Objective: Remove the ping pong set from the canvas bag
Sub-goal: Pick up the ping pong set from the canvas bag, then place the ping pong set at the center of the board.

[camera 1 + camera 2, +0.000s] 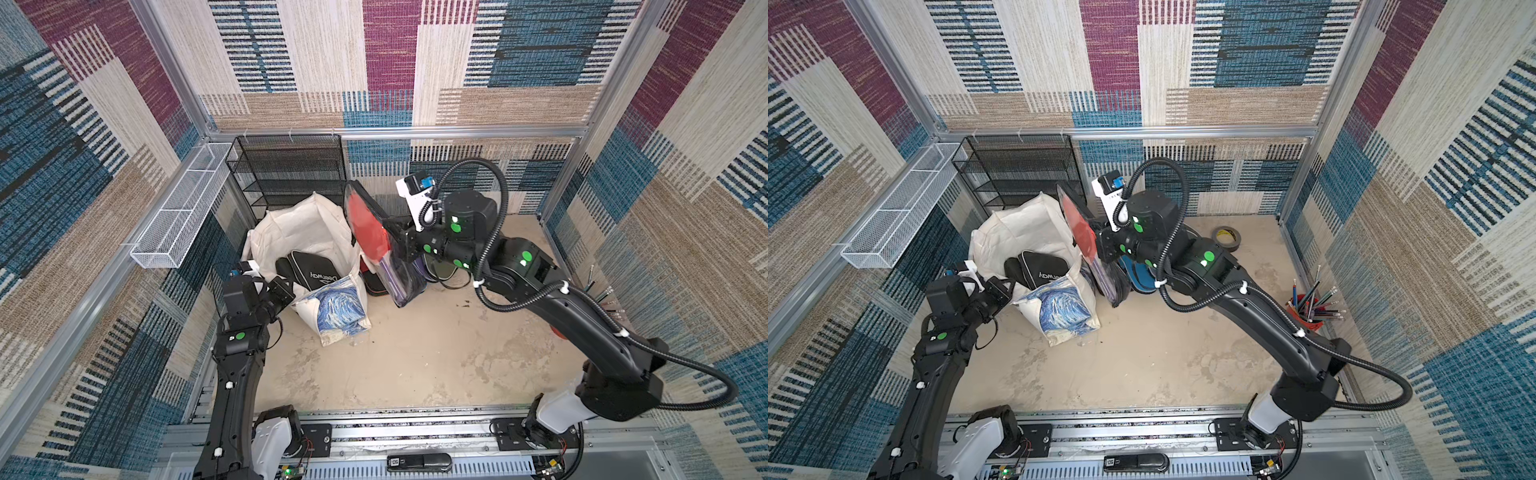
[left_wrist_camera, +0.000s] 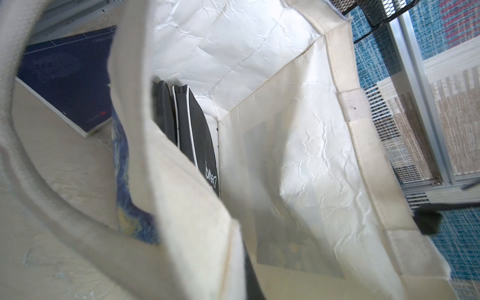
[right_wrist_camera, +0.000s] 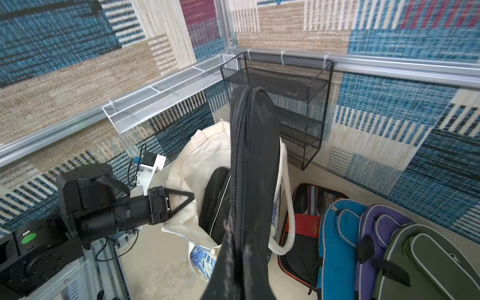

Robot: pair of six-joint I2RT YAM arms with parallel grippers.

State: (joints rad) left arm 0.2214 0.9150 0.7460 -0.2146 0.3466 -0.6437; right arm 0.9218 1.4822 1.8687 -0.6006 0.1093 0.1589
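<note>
Ping pong set (image 1: 401,286): clear black-zippered pouch, red paddle (image 1: 365,224) inside, upright.

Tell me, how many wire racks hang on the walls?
2: a white rack on the left wall, and a black rack on the back wall, behind the bag. Neither is covered, and no other shows.

Black mesh rack (image 1: 291,174) hung beyond the right pincer (image 1: 390,248), white wire basket (image 1: 178,212) fixed farther to its left, blue case (image 3: 337,233), purple case (image 3: 379,228) and green case (image 3: 428,265) leaned together below it, tape roll (image 1: 1226,237) and red pencil cup (image 1: 1310,321) set to its right
</note>
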